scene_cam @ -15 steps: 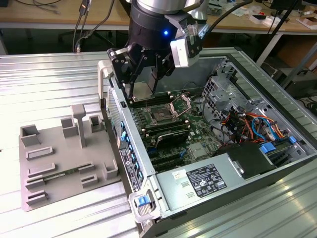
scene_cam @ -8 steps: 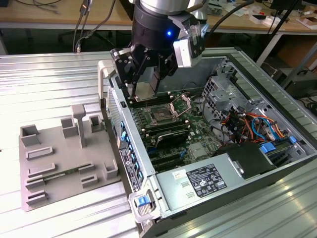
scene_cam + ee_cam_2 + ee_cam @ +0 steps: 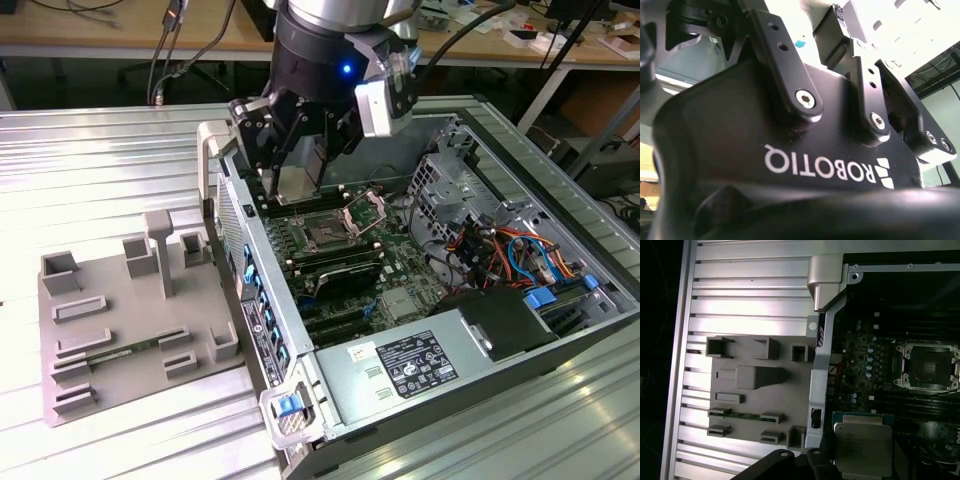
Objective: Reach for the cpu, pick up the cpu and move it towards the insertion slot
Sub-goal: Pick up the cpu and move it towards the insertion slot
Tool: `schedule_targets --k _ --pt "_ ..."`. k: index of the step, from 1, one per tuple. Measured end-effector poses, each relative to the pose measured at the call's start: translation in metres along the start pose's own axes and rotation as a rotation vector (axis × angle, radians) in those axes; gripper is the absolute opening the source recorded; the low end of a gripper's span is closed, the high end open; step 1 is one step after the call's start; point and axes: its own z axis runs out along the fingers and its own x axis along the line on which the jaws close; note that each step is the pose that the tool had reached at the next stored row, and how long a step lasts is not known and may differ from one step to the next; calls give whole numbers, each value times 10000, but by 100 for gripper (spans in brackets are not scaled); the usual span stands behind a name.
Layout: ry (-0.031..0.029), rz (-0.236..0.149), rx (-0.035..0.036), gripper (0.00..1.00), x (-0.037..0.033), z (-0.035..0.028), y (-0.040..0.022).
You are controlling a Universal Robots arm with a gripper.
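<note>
Your gripper (image 3: 292, 185) has its fingers (image 3: 268, 172) pinched on the cpu (image 3: 862, 447), which hangs clear of the board; in the first wrist view you see its pale metal top sitting just ahead of the dark finger linkage (image 3: 790, 462). In the exterior view the chip (image 3: 300, 180) shows as a silvery plate held flat between the black fingers, above the motherboard (image 3: 350, 250).

Treat it as light, stiff and flat, so it needs little force. The metal lid looks smooth and probably slippery, and the underside contacts are likely delicate; you want the hold on opposite edges, not on the faces, and that seems to be how it sits now.

The insertion slot (image 3: 930, 365) lies open a short way off, its shiny retention frame (image 3: 365, 212) swung up beside the dark square socket (image 3: 325, 235). The cpu is near it but not yet over it.

Further out, the grey fixture plate (image 3: 130, 320) with its mostly empty holders rests on the ribbed table (image 3: 100, 160), well apart from the computer case (image 3: 480, 350).
</note>
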Motion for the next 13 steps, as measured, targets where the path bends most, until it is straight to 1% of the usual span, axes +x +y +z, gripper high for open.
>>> schedule_targets --k 13 --pt "0 0 0 55 -53 39 -6"
